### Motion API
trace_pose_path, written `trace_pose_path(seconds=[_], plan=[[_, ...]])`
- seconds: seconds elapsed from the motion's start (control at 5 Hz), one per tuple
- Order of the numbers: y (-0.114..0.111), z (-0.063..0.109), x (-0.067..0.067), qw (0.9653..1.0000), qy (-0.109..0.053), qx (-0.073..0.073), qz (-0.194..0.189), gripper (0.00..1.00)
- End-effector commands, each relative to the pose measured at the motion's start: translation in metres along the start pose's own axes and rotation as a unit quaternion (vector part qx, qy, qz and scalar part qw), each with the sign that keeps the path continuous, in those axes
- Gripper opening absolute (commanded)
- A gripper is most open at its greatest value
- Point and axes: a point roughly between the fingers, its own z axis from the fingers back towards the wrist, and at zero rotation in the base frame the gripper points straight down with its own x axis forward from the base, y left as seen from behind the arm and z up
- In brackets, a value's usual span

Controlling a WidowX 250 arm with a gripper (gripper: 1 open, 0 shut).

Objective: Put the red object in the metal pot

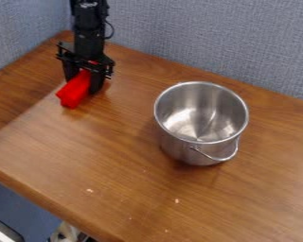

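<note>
The red object (73,91) is a bright red block at the back left of the wooden table (103,161), its upper end between the fingers of my black gripper (84,77). The gripper points straight down and is shut on the block, which juts out toward the front left below the fingers, close to the table top. The metal pot (201,120) stands upright well to the right, shiny and empty, its thin wire handle hanging against the near outside below the rim.
A blue-grey wall (204,33) rises right behind the table's back edge. The table's front edge runs diagonally across the lower left, with the floor below it.
</note>
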Motion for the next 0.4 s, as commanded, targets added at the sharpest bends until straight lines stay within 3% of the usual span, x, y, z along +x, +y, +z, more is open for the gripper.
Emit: trace_pose_path(seconds=[0.0, 0.2], plan=[[-0.014, 0.016, 0.004, 0.9996, -0.024, 0.004, -0.011, 0.0], [-0.002, 0.026, 0.0, 0.9993, -0.027, 0.004, -0.024, 0.0]])
